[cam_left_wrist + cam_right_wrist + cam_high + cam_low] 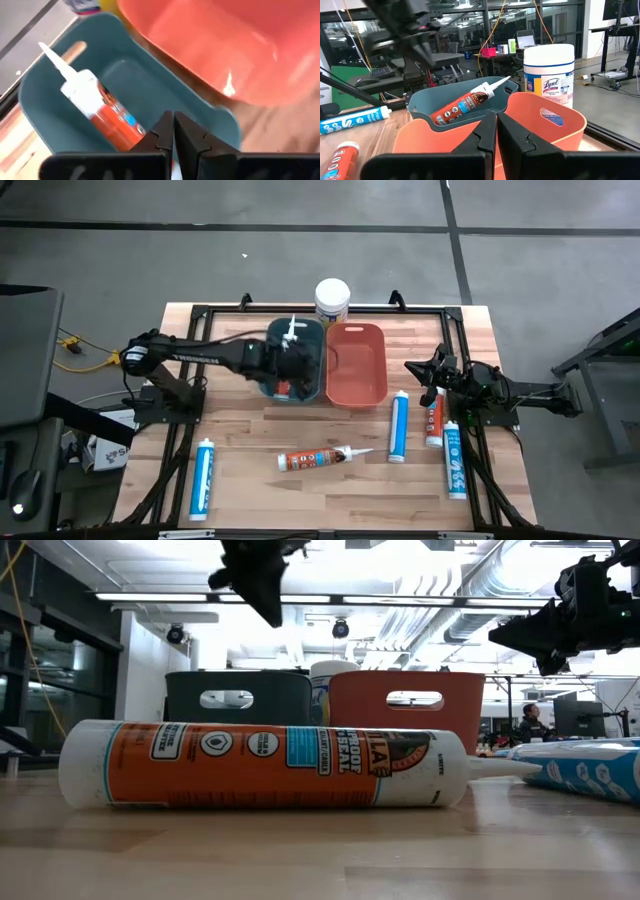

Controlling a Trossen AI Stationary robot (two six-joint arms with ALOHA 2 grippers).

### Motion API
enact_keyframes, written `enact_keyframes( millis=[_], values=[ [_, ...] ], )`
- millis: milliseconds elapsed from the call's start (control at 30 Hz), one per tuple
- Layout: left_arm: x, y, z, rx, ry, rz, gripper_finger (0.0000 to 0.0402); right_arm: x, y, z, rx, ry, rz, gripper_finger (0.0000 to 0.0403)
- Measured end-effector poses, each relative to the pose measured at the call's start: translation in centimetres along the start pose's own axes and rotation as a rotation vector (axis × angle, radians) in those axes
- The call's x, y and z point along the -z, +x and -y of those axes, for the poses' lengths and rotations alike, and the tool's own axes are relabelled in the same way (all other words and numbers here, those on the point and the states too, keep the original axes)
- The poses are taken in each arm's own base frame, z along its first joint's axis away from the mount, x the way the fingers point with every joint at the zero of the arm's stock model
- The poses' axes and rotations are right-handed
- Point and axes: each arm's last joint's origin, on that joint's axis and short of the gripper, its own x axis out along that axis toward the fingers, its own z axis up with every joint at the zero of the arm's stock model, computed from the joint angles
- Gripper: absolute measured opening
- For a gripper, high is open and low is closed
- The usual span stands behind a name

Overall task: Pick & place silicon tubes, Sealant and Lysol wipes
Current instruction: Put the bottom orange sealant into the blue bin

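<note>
An orange-and-white sealant tube (100, 110) lies slanted in the teal bin (318, 350), base down and nozzle (495, 84) propped near the rim. My left gripper (173, 122) hangs shut and empty above this bin, well clear of it in the low view (268, 605). My right gripper (420, 370) hovers shut and empty at the table's right, right of the red bin (357, 380). The Lysol wipes canister (332, 300) stands upright at the far edge, behind the two bins.
Several tubes lie on the table: a blue-white one (204, 478) at the near left, an orange one (318, 458) at the near middle, and a blue-white one (399, 425), an orange one (434, 418) and a blue-white one (455, 460) on the right.
</note>
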Motion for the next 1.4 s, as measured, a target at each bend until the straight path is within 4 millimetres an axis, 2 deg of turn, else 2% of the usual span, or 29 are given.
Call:
enact_keyframes(
  millis=[167, 267, 433, 533, 600, 667, 767, 833, 933, 1100, 1233, 1400],
  values=[
    [1.7, -1.1, 1.9, 0.031, 0.124, -0.022, 0.0002, 0.0, 0.0, 0.0, 0.001, 0.0, 0.0, 0.0012],
    [2.6, -0.5, 3.5, 0.045, 0.222, -0.049, 0.0001, 0.0, 0.0, 0.0, 0.0, 0.0, 0.001, 0.0012],
    [3.5, -0.8, 5.8, 0.182, 0.364, -0.057, 0.0, 0.0, 0.0, 0.0, 0.001, 0.001, 0.001, 0.0012],
    [4.1, -0.7, 6.7, 0.245, 0.45, -0.074, 0.0, 0.0, 0.0, 0.0, 0.001, 0.0, 0.001, 0.0012],
    [4.2, -0.1, 7.5, 0.291, 0.475, -0.09, 0.0, 0.0, 0.0, 0.0, 0.002, 0.0, 0.001, 0.0012],
    [4.9, 0.5, 7.6, 0.302, 0.504, -0.161, 0.0, 0.0, 0.0, 0.0, 0.002, 0.0, 0.001, 0.0012],
    [4.8, 1.2, 8.4, 0.381, 0.492, -0.189, 0.0, 0.0, 0.0, 0.0, 0.001, 0.0, 0.0, 0.0012],
    [5.4, 2.2, 8.8, 0.404, 0.502, -0.259, 0.0, 0.0, 0.0, 0.0, 0.002, 0.0, 0.0, 0.0012],
    [5.4, 3.7, 10.1, 0.483, 0.487, -0.27, 0.0, 0.0, 0.0, 0.0, 0.003, 0.0, 0.0, 0.0012],
    [5.9, 4.7, 10.9, 0.513, 0.395, -0.347, 0.0, 0.0, 0.0, 0.0, 0.003, 0.0, 0.0, 0.0012],
    [6.1, 5.0, 11.0, 0.509, 0.392, -0.366, 0.0, 0.0, 0.0, 0.0, 0.003, 0.0, 0.0, 0.0012],
    [7.2, 4.3, 11.3, 0.488, 0.41, -0.413, 0.0, 0.0, 0.0, 0.0, 0.004, 0.0, 0.0, 0.0012]
  ],
)
